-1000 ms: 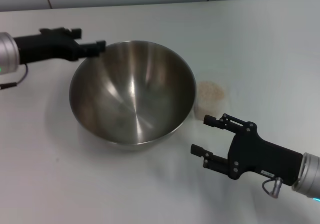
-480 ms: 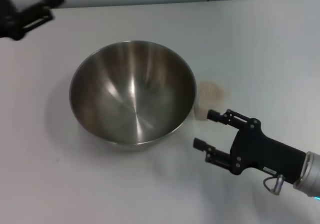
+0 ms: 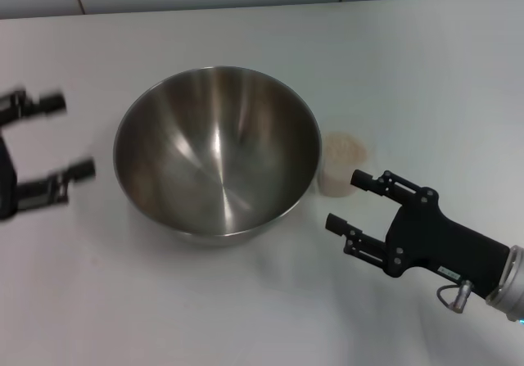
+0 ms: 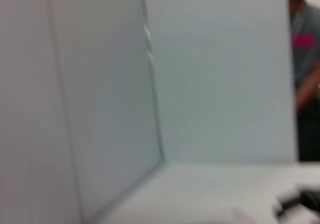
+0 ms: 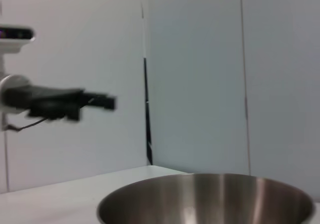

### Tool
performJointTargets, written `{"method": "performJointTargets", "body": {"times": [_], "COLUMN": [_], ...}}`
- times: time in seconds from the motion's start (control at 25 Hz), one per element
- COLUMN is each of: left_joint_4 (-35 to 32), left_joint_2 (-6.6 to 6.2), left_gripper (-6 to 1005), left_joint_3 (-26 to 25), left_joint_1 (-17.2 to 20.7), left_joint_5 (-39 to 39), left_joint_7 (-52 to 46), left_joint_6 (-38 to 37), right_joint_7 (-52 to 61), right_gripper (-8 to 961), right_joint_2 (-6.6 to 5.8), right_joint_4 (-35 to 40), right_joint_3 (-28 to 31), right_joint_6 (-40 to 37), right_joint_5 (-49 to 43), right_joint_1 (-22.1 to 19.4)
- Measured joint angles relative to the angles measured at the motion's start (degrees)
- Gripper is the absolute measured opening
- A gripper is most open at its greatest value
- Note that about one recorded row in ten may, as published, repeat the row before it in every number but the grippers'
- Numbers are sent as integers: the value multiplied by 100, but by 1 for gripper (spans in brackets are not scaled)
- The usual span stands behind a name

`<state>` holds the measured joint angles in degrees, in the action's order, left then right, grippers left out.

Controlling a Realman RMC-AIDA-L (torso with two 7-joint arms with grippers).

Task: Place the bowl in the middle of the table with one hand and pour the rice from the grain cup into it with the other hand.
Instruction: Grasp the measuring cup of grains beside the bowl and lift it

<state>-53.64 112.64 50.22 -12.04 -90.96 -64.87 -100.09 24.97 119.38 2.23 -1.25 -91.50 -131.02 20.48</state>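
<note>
Right claw [image 3: 354,203]: spread wide, holding nothing, low at the near right of the counter [image 3: 426,63], fingertips just short of the cup [image 3: 341,164]. Far fingertip near the cup's wall, perhaps brushing it; hard to tell. Cup upright, filled with pale rice [image 3: 345,146], tucked just beside the right flank of the bowl [image 3: 217,149], possibly touching it. Bowl empty, upright, roughly mid-counter, much wider than the cup.

Left claw [image 3: 57,139]: also spread wide and empty, out at the left edge of the counter, apart from the bowl's rim. Seen from the right wrist as a dark shape [image 5: 70,103] beyond the bowl's rim.

Risks, judged from this layout: little room between cup and bowl for a finger, so a push forward likely to nudge the light cup over and spill rice on the counter. Squeezing too hard on thin plastic likely to buckle it. Tilting too low likely to knock the cup against the rim.
</note>
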Motion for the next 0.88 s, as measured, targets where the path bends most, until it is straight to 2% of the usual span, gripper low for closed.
{"method": "performJointTargets", "body": {"times": [0.12,0.16,0.28,0.36,0.56,0.88], "left_joint_4": [-42,-25,-7,-3,11,75], "left_joint_2": [-26,-3,43,118,212,354], "left_gripper": [812,812,813,813,813,813], "left_joint_3": [-166,-378,-500,-518,-522,-501], "left_joint_1": [37,42,45,46,12,-93], "left_joint_5": [-431,-600,-678,-712,-716,-721], "left_joint_7": [-54,-204,-291,-274,-238,-110], "left_joint_6": [-164,-274,-397,-470,-479,-453], "right_joint_7": [-1,-1,-5,-21,-167,-223], "right_gripper": [676,676,675,674,673,671], "right_joint_2": [-2,-4,-6,-4,7,13], "right_joint_4": [28,37,53,110,49,-134], "right_joint_3": [166,309,459,668,1101,1509], "right_joint_6": [6,37,62,97,383,889], "right_joint_5": [0,0,0,2,13,49], "right_joint_1": [-67,-140,-228,-331,-449,-446]}}
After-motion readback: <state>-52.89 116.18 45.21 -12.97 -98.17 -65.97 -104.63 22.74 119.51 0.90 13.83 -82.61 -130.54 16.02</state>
